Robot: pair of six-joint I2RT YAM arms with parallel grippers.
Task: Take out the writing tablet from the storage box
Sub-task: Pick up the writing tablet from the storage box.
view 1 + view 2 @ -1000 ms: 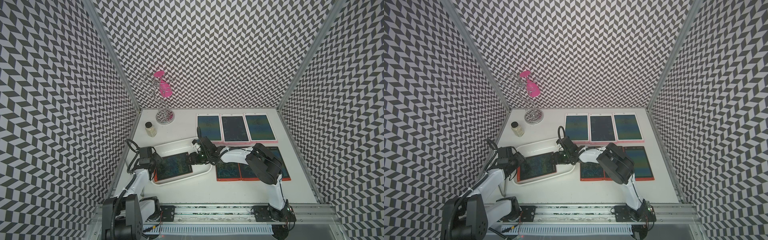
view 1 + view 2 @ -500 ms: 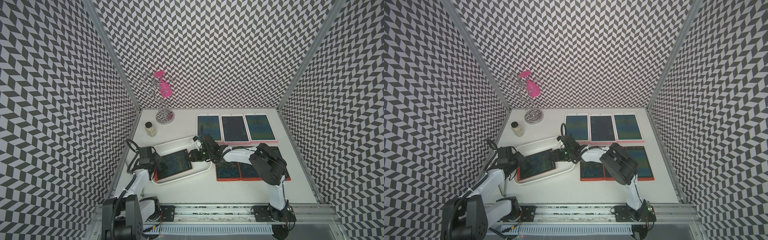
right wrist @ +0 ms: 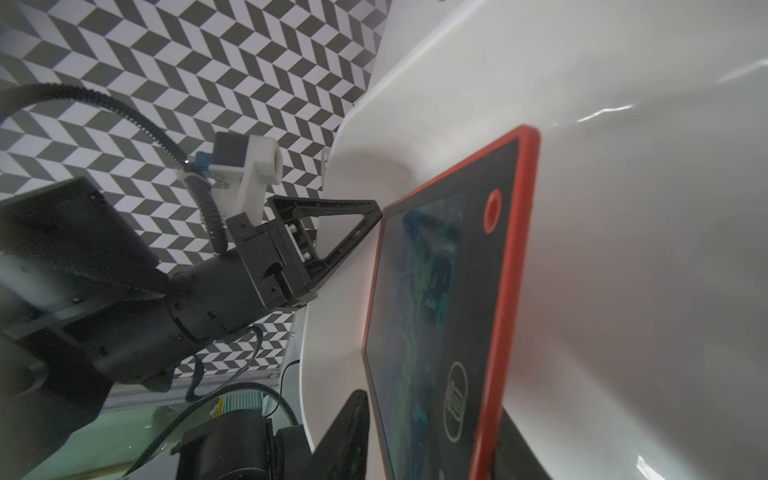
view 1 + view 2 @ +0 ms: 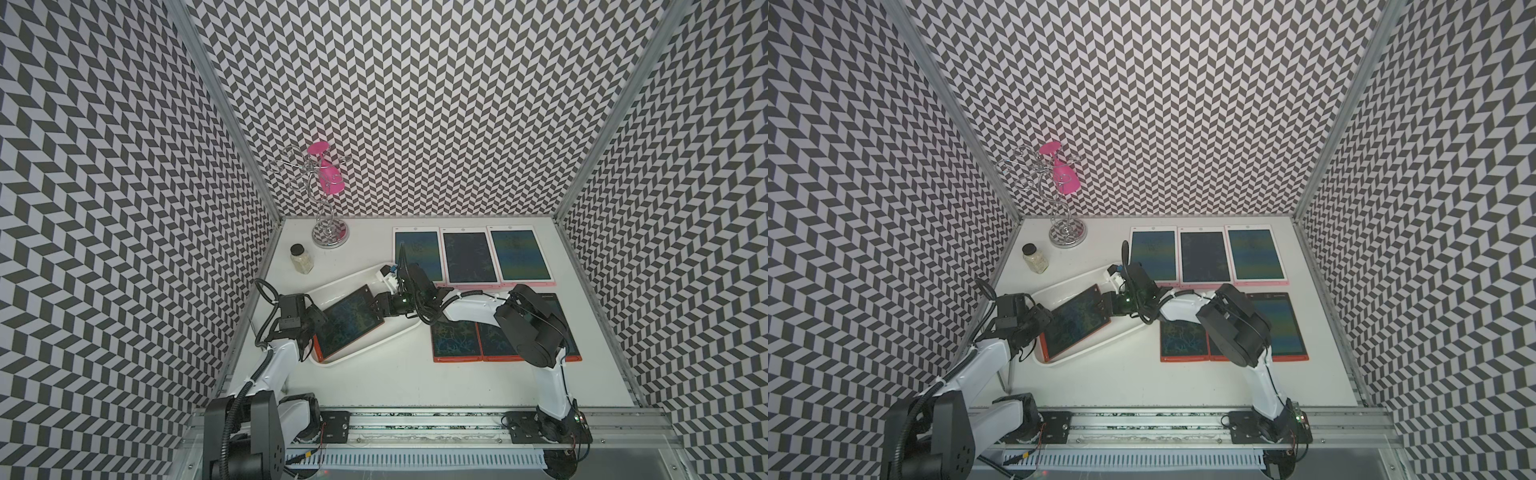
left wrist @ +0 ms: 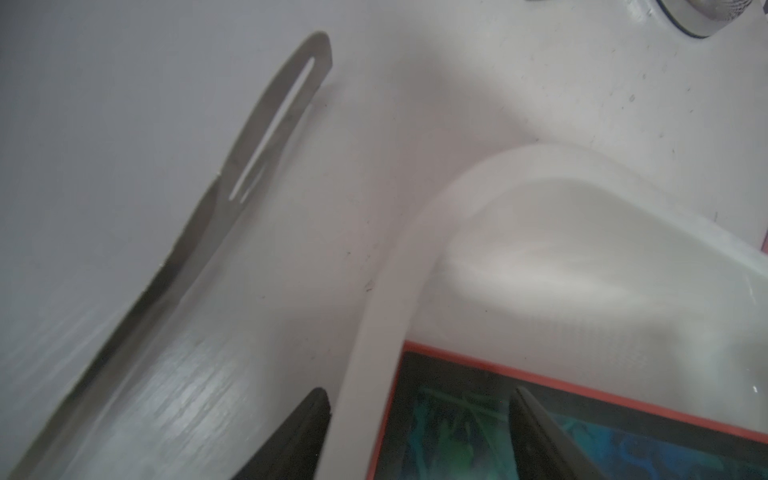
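The white storage box (image 4: 399, 330) (image 4: 1121, 332) lies left of centre in both top views. In it the red-framed writing tablet (image 4: 348, 322) (image 4: 1075, 324) (image 3: 432, 291) is tilted, its right end raised. My right gripper (image 4: 376, 306) (image 4: 1102, 305) (image 3: 432, 415) is closing on that end, one finger (image 3: 349, 432) on the screen side and the other behind the back. My left gripper (image 4: 315, 328) (image 4: 1042, 328) (image 5: 417, 392) is open astride the box's left rim (image 5: 374, 316), one finger (image 5: 299, 436) outside and one over the tablet's corner (image 5: 457, 415).
Three pink-framed tablets (image 4: 469, 257) lie in a row at the back. Red-framed tablets (image 4: 455, 340) lie right of the box, partly under my right arm. A small jar (image 4: 302, 259) and a wire stand (image 4: 328, 232) with a pink piece stand back left, near the wall.
My right gripper has narrowed onto the tablet's right end and drawn it up, so the tablet now slopes in the box. The left arm has not moved.
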